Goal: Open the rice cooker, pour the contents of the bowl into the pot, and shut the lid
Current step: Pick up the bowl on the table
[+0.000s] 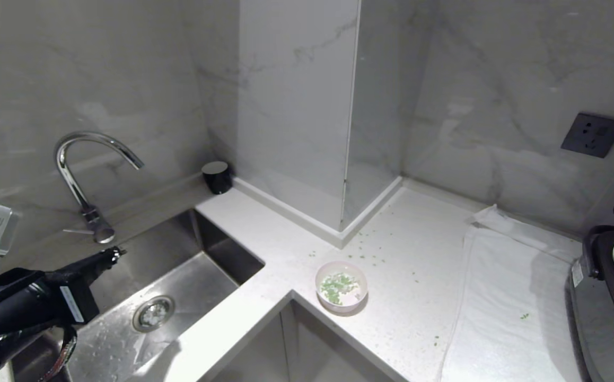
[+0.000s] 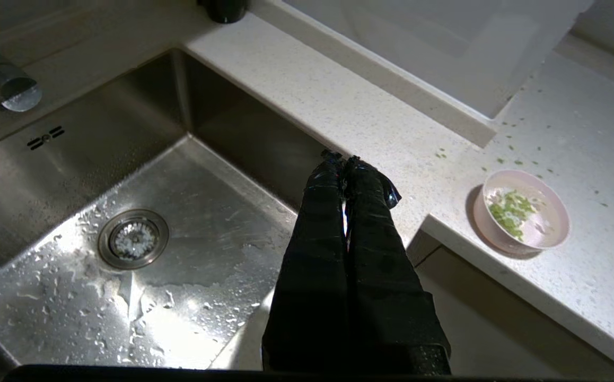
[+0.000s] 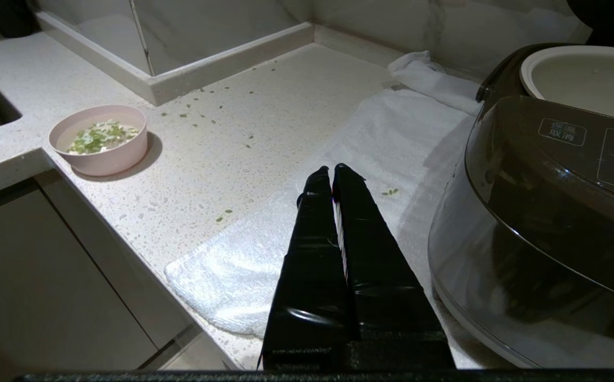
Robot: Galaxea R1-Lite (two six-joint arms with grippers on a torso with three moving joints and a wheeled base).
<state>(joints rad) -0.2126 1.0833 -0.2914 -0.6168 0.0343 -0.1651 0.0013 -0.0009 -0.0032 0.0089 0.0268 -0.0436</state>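
One bowl [image 1: 341, 286], pink outside, white inside, sits near the inner corner of the countertop [image 1: 418, 254], close to the front edge where the counter bends round the sink [image 1: 180, 297]. Inside it: green bits [image 1: 339, 285] w/ a little white. More green bits lie scattered on the counter behind and right of the bowl, too many and too small to count; a couple sit on the towel.

One rice cooker [image 3: 545, 212] at the right end of the counter, lid up, mostly out of frame. One pale pot [image 3: 588, 79] sits in its body, rim showing. Front panel has Chinese characters on 2 visible buttons; too small to read with certainty. No brand name readable.

One white towel [image 1: 503, 297] is spread on the counter betw. bowl and cooker, its right edge just beside the cooker.

One sink w/ one drain [image 1: 153, 313], wet floor. One chrome tap [image 1: 87, 175] behind it. One small black cylinder [image 1: 217, 176] at the back corner of the counter by the wall. One dark wall socket [image 1: 592, 135] at upper right.

2 grippers. Left gripper [image 2: 343, 159] hangs over the sink, well apart from the bowl, fingers pressed together, holding nothing. Right gripper [image 3: 332, 170] sits over the towel, near the cooker's front, fingers also together, empty.
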